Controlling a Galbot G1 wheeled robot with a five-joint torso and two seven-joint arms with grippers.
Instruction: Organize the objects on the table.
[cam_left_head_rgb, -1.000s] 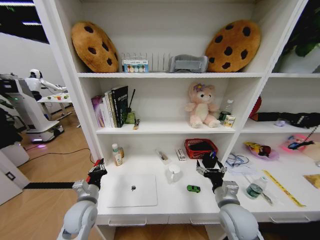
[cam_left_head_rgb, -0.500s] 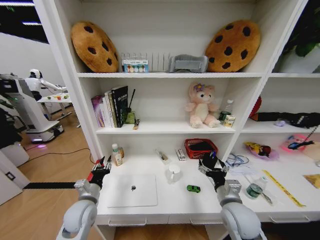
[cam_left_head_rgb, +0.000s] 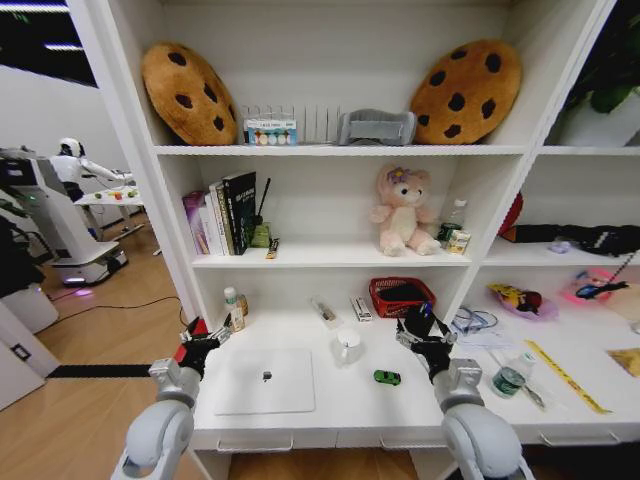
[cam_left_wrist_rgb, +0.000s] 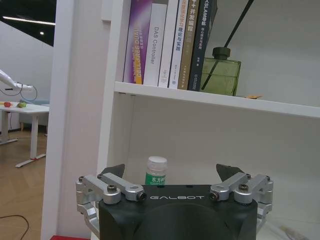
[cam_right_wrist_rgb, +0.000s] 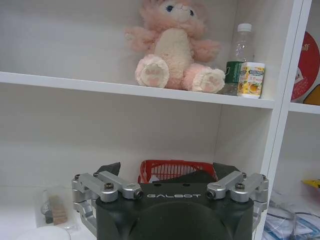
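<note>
- Head view: left end effector (cam_left_head_rgb: 203, 333) spread wide, empty, above the table (cam_left_head_rgb: 320, 400) edge just left of the laptop (cam_left_head_rgb: 264, 381).
- Right end effector (cam_left_head_rgb: 422, 330) also spread, empty, right of the laptop.
- Green toy car (cam_left_head_rgb: 387, 377) lies between the laptop and the right end effector.

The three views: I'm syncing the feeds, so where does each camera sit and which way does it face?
Head view: high, looking down at the table; both arms and the left gripper show.
Left wrist view: faces the bookshelf; open left gripper, white bottle, also in head view.
Right wrist view: faces the red basket; open right gripper, pink plush bear.
</note>
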